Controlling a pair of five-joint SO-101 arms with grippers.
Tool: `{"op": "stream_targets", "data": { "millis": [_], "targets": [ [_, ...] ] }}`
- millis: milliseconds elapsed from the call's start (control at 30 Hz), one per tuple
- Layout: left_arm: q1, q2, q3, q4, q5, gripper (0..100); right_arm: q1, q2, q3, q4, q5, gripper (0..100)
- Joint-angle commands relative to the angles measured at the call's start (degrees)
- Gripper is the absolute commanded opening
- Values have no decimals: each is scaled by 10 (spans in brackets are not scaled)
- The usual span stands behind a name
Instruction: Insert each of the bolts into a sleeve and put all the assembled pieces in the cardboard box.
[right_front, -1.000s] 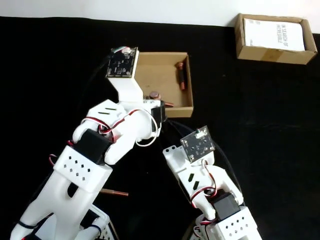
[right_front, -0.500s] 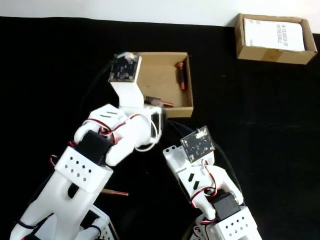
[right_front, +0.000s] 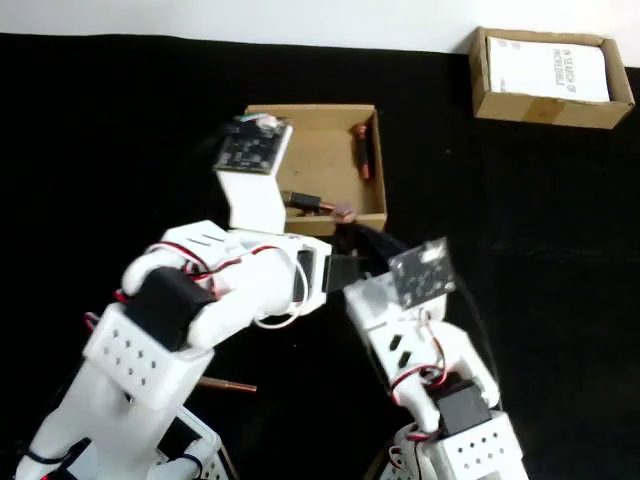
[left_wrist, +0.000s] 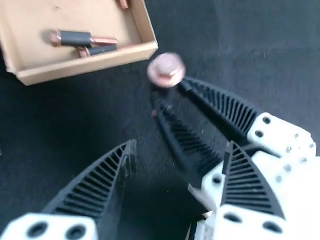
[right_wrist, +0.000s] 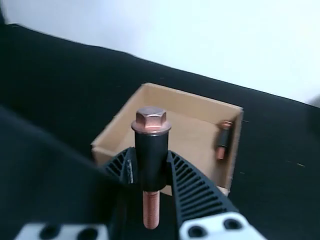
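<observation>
My right gripper is shut on a black sleeve with a copper bolt through it, held upright. In the high view this assembled piece sits at the near front corner of the cardboard box. My left gripper is open and holds nothing, just short of the box's front wall, close beside the right gripper's fingers. Assembled pieces lie in the box: one by the right wall, another near the front.
A loose copper bolt lies on the black table beside the left arm's base. A second cardboard box holding a white booklet stands at the far right corner.
The left gripper let an assembled piece drop into the box and drew back toward me. The right arm moved forward, carrying its sleeved bolt up to the box's front corner.
</observation>
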Motion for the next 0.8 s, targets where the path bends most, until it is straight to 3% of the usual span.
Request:
{"op": "stream_targets", "data": {
  "millis": [0, 133, 333, 567, 767],
  "targets": [
    [-19, -13, -32, 48, -1, 273, 40, 65, -100, -10, -22, 6],
    [-93, -13, -29, 55, 0, 241, 44, 148, -176, -10, -25, 6],
    [-247, -57, -29, 33, -1, 8, 46, 320, -323, -9, -25, 6],
    [-385, -160, 54, 3, -1, 30, 44, 565, -528, -8, 27, 6],
    [-452, -296, 121, -20, -1, 30, 45, 779, -699, 20, 83, 6]
  ]
}}
